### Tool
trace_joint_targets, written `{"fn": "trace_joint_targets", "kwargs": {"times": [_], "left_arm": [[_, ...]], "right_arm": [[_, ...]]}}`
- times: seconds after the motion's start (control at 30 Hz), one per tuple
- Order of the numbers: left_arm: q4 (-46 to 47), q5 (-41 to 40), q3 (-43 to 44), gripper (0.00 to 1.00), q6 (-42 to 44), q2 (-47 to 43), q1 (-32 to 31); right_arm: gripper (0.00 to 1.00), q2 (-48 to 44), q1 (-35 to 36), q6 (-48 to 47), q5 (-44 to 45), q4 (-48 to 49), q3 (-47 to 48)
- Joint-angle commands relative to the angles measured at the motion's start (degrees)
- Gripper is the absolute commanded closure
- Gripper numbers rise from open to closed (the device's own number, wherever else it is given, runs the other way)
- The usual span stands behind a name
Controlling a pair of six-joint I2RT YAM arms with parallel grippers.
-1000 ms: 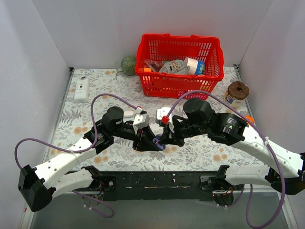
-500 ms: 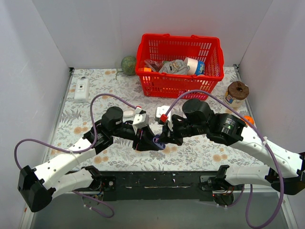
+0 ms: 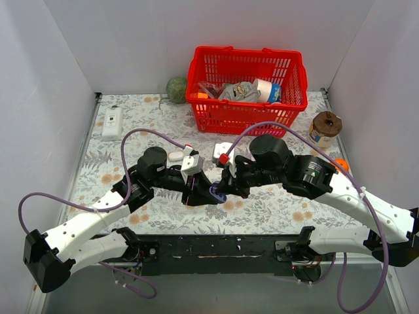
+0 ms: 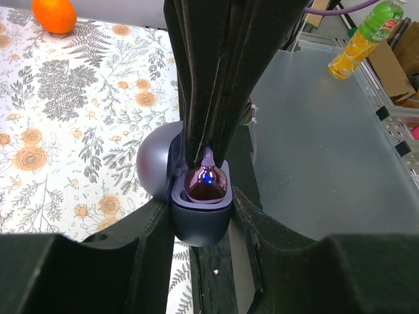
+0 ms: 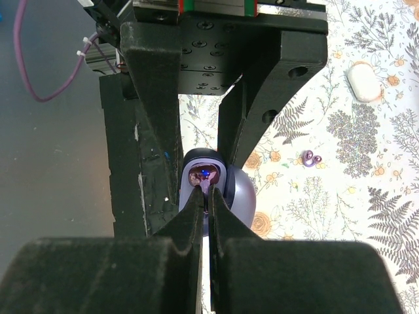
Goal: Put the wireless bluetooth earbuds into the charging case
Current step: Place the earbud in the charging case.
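One earbud rests in the open charging case, its stem pointing up into the right gripper, which is pinched together on it. The left gripper clamps the case in the air above the tabletop, mid-width. A second earbud lies apart on the tabletop.

Floral table with red basket
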Motion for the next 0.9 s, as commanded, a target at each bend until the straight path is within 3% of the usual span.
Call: {"fn": "trace_joint_targets", "kwargs": {"times": [0.0, 0.87], "left_arm": [[2.7, -0.8, 0.8, 1.00, -0.4, -1.9, 0.2], [9.0, -4.8, -2.4, 1.00, -2.2, -5.0, 0.2]], "right_arm": [[0.99, 1.3, 0.3, 1.3, 0.0, 1.5, 0.4], [0.99, 0.2, 0.3, 7.7, -0.9, 9.6, -2.9]]}}
